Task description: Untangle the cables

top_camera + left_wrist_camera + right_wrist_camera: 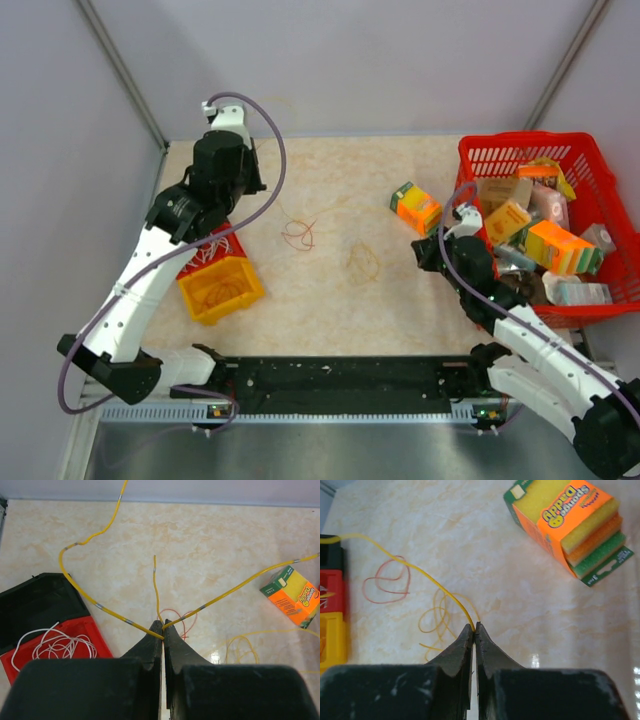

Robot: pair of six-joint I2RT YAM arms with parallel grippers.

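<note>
Left pincer (163,625), right pincer (474,626): both closed.

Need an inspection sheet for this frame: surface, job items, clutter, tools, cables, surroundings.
Surface: beige marbled tabletop; no spills seen.
Job's things: yellow wire lifted off the table; red wire loop and orange loops lying loose, apart from each other.
Clutter: sponge pack on the table; red basket full of packages; yellow bin holding orange wires; red bin holding white wires.
Grippers: left tool shut on the yellow wire; right tool shut on yellow wire too.
Cables: purple arm cables run along both arms.
Surroundings: grey enclosure walls; nothing else seen.
</note>
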